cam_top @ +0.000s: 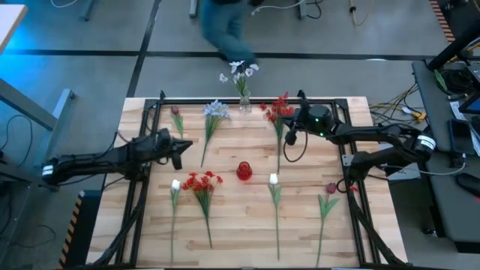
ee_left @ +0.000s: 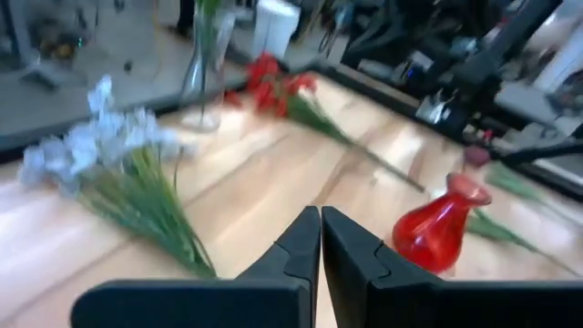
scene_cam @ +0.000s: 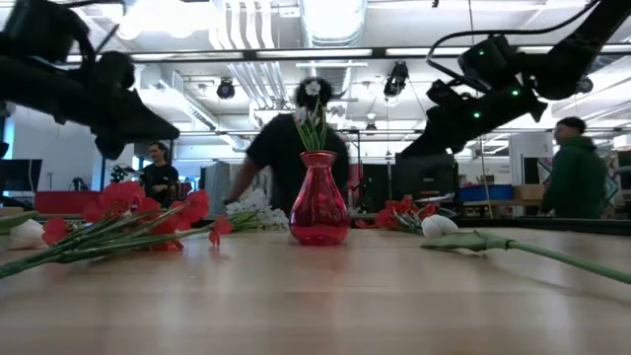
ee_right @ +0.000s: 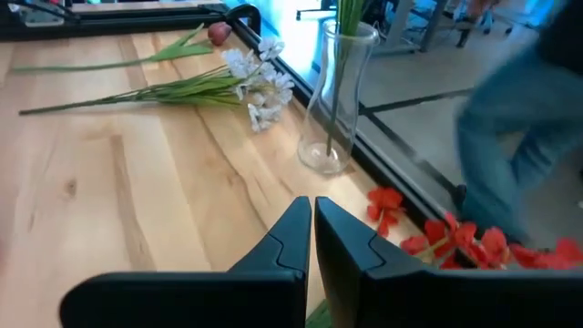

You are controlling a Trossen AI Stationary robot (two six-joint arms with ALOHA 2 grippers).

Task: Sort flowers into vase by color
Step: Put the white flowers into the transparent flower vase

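The table [cam_top: 232, 217] is pale wood planks in a dark metal frame. A glossy red glass vase [cam_top: 244, 171], bulbous with a narrow neck, stands at its middle; a clear glass vase [cam_top: 244, 103] at the far edge holds white flowers [cam_top: 240, 73] upright. The other flowers lie flat, thin green stems running mostly near-to-far: pale-blue bunch [cam_top: 215, 111], red clusters [cam_top: 201, 181], white buds [cam_top: 274, 180], pink buds [cam_top: 330, 188]. The left gripper [cam_top: 178, 150] hovers closed and empty; the right gripper [cam_top: 291, 137] is closed, empty, near the far red flowers [cam_top: 277, 109].
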